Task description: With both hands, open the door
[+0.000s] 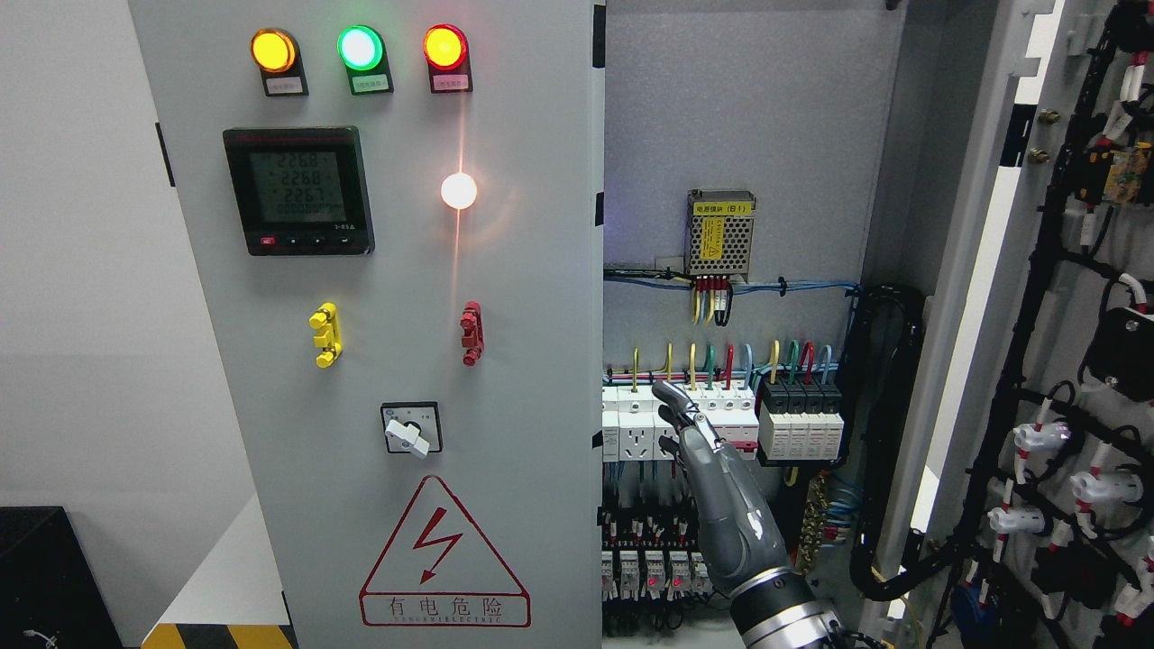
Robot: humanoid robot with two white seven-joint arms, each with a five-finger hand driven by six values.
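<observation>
Right door (1037,297) swung wide open, wiring on inner face; left grey door (379,361) shut.

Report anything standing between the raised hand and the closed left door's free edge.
Nothing visible does. The right hand, fingers relaxed, is raised before the open compartment's breakers, just right of the left door; open space separates it from that edge.

left door (379,361): painted metal, matt grey, smooth
hand (712,478): dark grey metal look, satin sheen (wrist cuff brighter, brushed)
lamps (361,47): glossy plastic lenses
meter (297,189): black plastic, shiny screen
power supply (719,233): perforated bare metal
wires (793,361): smooth plastic sheathing
warning sticker (444,559): smooth printed film
</observation>
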